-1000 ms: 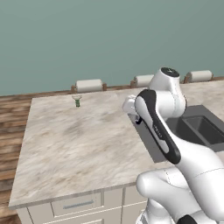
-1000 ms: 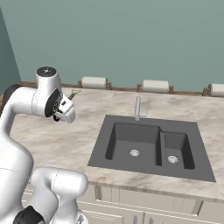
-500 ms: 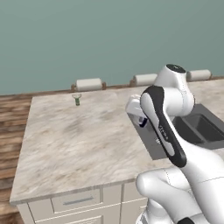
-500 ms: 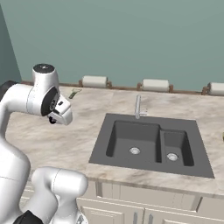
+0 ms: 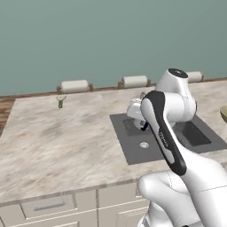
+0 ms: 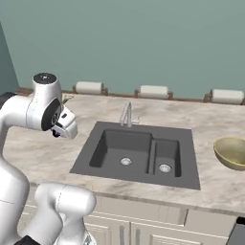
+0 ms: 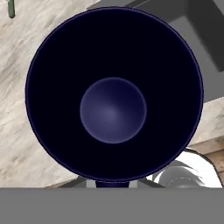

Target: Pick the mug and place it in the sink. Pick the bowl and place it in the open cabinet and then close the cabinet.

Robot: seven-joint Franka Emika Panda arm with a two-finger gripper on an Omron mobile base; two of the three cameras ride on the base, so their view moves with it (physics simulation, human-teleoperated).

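We are in a rendered home kitchen, as shown by the dark double-basin sink [image 6: 139, 153] with its chrome faucet [image 6: 126, 115] set into a marble counter [image 5: 57, 133], cream drawers [image 5: 48, 207] below the sink, and a teal wall [image 6: 143, 43] behind it.

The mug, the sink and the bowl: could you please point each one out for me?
mug [image 7: 113, 109], hand view, inside bottom.
sink [image 6: 119, 147], right base view, floor of large basin.
bowl [image 6: 231, 152], right base view, inner wall.

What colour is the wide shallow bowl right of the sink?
Olive-tan wide shallow bowl with a paler rim, clearest in the right base view.
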